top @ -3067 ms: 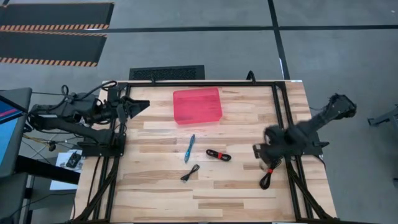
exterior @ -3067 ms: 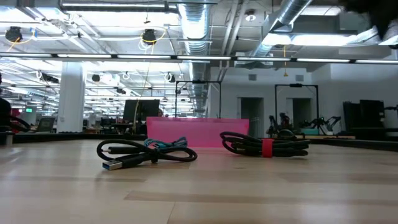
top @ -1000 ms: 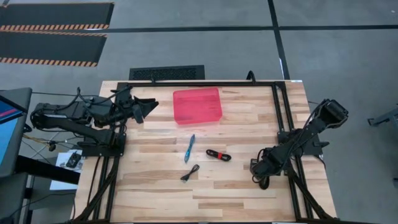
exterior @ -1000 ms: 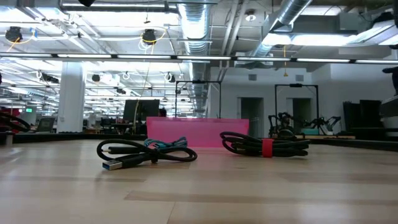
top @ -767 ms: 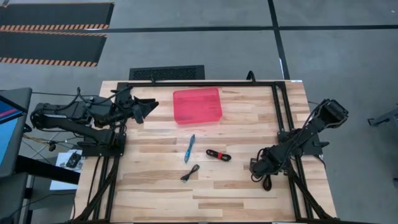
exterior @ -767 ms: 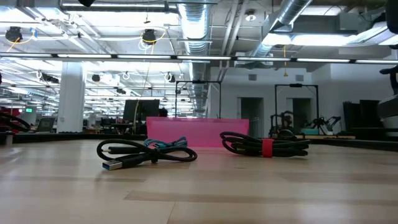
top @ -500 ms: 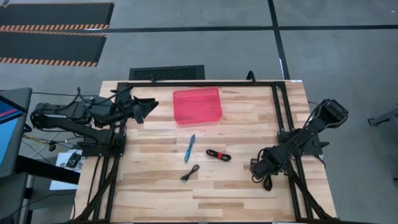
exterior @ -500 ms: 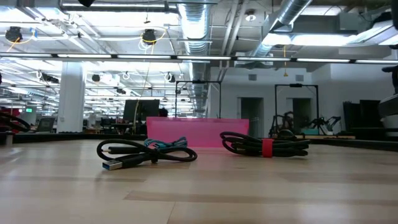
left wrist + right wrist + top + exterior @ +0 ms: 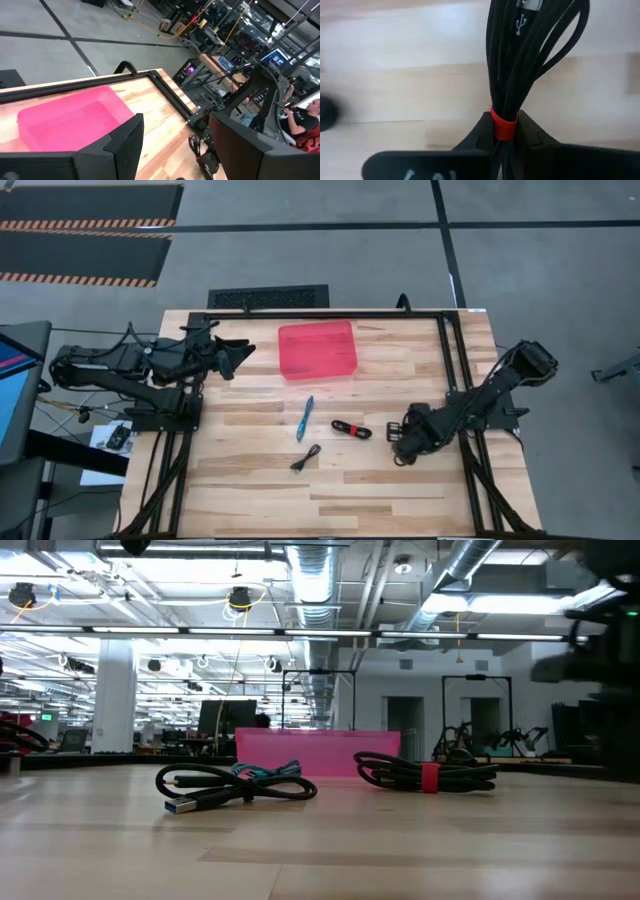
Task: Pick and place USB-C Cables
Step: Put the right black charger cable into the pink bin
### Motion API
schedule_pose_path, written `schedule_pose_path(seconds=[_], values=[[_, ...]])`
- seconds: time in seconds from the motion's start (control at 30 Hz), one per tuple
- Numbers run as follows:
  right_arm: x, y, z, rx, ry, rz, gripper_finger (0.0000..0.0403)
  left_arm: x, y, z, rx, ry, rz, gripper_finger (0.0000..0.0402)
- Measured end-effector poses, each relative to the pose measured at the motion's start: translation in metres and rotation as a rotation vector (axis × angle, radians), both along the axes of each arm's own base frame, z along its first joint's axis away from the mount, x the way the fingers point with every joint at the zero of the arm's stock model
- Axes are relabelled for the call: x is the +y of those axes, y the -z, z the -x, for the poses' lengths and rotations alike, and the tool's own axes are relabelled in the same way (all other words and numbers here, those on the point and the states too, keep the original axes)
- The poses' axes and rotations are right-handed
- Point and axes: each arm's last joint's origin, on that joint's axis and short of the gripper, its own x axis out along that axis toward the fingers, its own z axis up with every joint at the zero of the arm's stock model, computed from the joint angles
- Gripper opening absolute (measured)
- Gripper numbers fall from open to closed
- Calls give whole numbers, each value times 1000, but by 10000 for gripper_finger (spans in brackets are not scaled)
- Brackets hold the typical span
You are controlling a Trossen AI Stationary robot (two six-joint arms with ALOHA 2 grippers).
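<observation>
A black USB-C cable bundle point(image 9: 530, 55) with a red tie sits between the fingers of my right gripper point(image 9: 503, 125). That gripper is shut on it over the table's right part point(image 9: 398, 445), where the arm hides the cable from above. A light blue cable point(image 9: 305, 418), a red-and-black cable point(image 9: 351, 429) and a second black cable point(image 9: 306, 458) lie flat on the wood mid-table. My left gripper point(image 9: 243, 350) hovers open at the far left, beside the red tray point(image 9: 317, 349), with nothing between its fingers point(image 9: 125, 145). My right gripper pinches the black bundle at its red tie point(image 9: 503, 131), near one end, between its two fingers point(image 9: 482, 131). The bundle runs on ahead of the fingers, along their line, and its loops fan out over the wood. Whether its free end touches the table I cannot tell.
The translucent red tray point(image 9: 318, 752) stands at the far middle of the table. Black frame rails run along the table's left, far and right sides point(image 9: 455, 370). Bare wood lies along the near edge point(image 9: 330, 505).
My right gripper has gone down and slightly toward the table's left. The black cable that lay beside it near the right rail is gone from that spot. My left gripper has shifted a little toward the red tray.
</observation>
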Motion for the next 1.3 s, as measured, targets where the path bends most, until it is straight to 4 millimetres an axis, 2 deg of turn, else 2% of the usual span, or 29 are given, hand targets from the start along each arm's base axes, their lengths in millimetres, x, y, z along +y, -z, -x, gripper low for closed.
schedule_pose_path(seconds=[0.37, 0.73, 1.03, 1.3], values=[[-44, -25, -44, -57, -213, 86, 34, -2, 13, -13, 115, 1, -11, 214], [-101, -55, -82, -183, -383, 194, 34, -4, 23, -29, 166, -7, 17, 214], [-156, -105, -103, -265, -504, 361, 34, -5, 25, -32, 147, -24, 68, 214], [-201, -151, -105, -229, -762, 573, 34, -5, 25, -32, 144, -26, 76, 214]])
